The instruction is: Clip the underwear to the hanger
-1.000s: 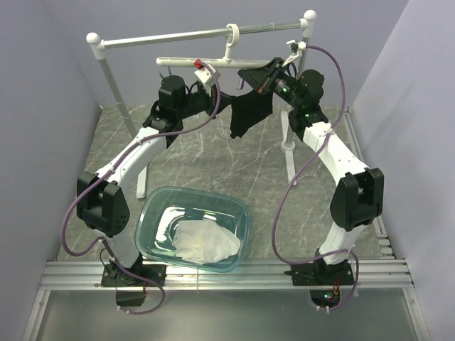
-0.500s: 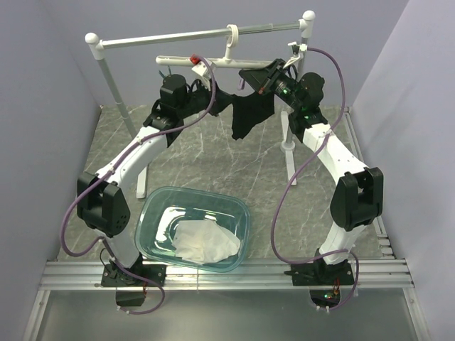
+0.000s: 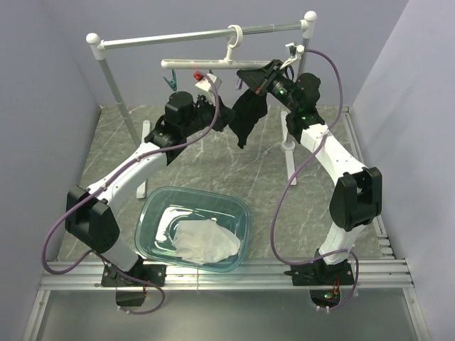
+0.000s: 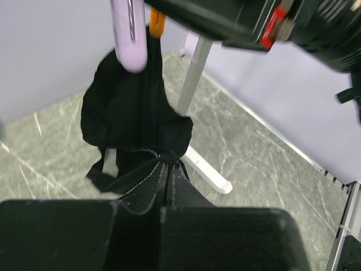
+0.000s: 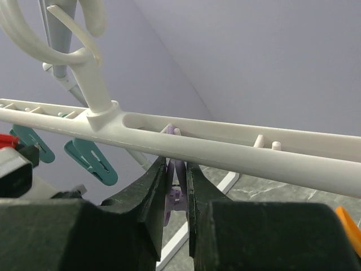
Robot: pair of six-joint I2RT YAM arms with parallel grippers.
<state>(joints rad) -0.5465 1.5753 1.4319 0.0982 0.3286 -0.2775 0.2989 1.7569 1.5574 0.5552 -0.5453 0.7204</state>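
Hanger [image 3: 185, 63]: wht bar, hooked on rack [image 3: 163, 37] rail, approx. level. Underwear [image 3: 245, 117]: blk, crumpled, dangling below rack, top at hanger's orange peg [image 4: 130, 39].

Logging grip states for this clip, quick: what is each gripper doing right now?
Left gripper: shut on the underwear, pinching its lower edge.
Right gripper: shut on the purple peg under the hanger.

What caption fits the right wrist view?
Right gripper grips the purple peg under the white hanger, teal pegs to its left.
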